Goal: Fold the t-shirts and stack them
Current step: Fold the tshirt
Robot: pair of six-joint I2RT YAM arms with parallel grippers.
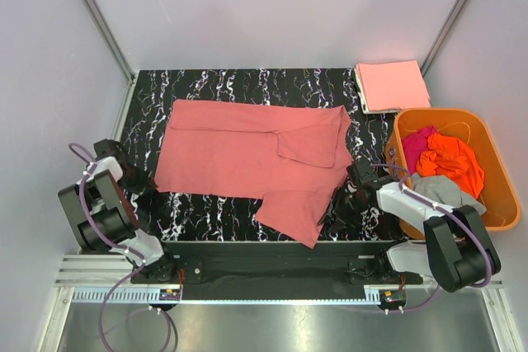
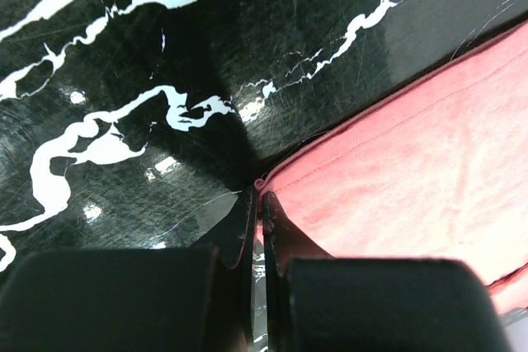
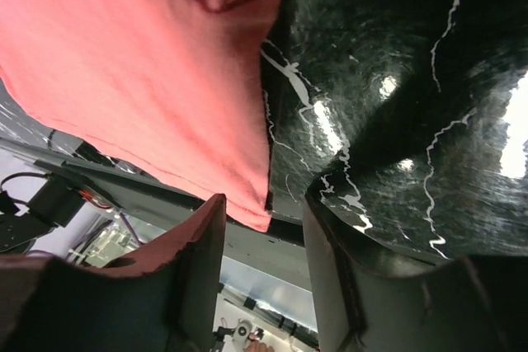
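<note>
Left gripper (image 2: 260, 204) is squeezed shut on the left edge of the salmon-pink t-shirt (image 1: 247, 154), which lies spread out on the black table (image 1: 206, 213). Right gripper (image 3: 262, 204) has its jaws apart, with a corner of that shirt just by the gap. One folded peach-pink t-shirt (image 1: 392, 86) sits at the far right corner.

the black, white-veined table (image 1: 214, 88) carries a salmon-pink t-shirt (image 1: 247, 158) spread flat across its middle, one corner reaching past the near edge. a folded peach-pink t-shirt (image 1: 392, 86) lies at the far right corner, an orange basket (image 1: 500, 191) just beside it.
</note>
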